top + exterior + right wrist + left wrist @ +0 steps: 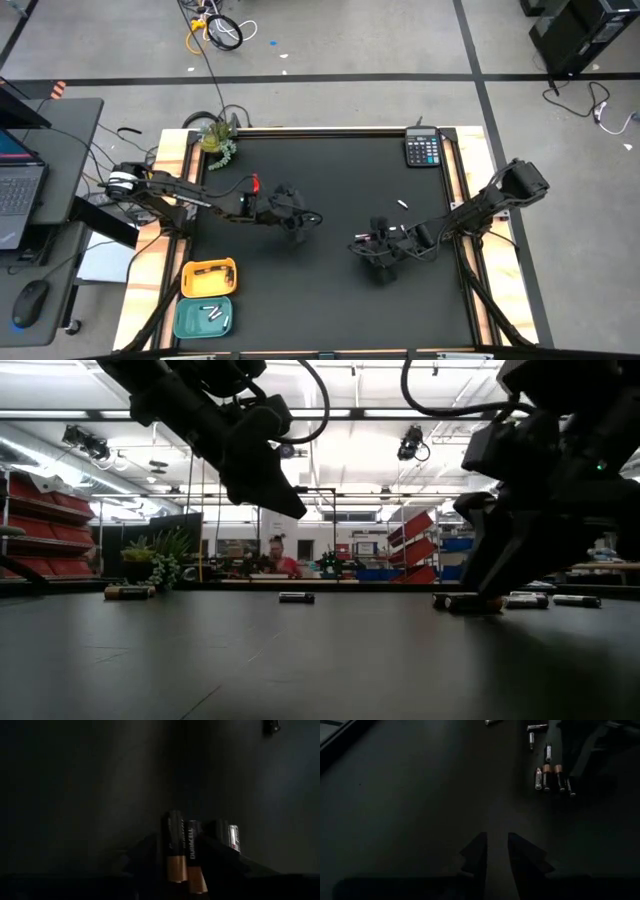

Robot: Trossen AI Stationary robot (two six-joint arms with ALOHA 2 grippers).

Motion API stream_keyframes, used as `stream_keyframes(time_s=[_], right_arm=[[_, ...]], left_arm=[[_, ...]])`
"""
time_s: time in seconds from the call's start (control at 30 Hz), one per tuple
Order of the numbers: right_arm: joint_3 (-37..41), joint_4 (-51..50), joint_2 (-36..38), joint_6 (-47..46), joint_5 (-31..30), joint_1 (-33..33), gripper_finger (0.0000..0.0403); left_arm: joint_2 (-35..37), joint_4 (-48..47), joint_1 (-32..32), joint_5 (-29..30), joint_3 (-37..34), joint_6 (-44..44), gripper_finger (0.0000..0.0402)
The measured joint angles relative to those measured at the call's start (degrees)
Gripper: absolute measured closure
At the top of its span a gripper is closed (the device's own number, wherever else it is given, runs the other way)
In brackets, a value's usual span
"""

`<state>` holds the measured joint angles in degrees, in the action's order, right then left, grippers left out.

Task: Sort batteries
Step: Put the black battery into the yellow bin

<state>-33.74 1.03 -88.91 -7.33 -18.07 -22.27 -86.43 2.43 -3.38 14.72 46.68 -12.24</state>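
Right pincer [182, 855], batteries [181, 851] half-hidden

Black tabletop [330, 300] with pale wooden side rails, standing on a grey concrete floor [330, 40] crossed by dark tape lines. Beside the tabletop: a desk [45, 180] with laptop and mouse. Beyond the tabletop: red shelving [40, 525], ceiling strip lights [350, 415], a seated person [283, 560].
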Motion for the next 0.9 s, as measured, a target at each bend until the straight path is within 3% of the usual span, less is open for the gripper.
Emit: stream_keyframes(time_s=[0.43,0.7,0.9], right_arm=[[-0.2,0.4,-3.6,-5.8,1.4,-1.3,0.0273],[-0.4,-2.2,-3.6,-8.2,1.8,-1.3,0.0351],[-0.3,-2.3,-3.7,-8.2,0.5,-1.5,0.0353]], left_arm=[[0.0,0.7,0.0,0.0,0.0,0.2,0.0315],[0.0,0.9,0.0,0.0,0.0,0.2,0.0315],[-0.1,0.8,-0.9,-1.0,0.0,3.6,0.0299]])
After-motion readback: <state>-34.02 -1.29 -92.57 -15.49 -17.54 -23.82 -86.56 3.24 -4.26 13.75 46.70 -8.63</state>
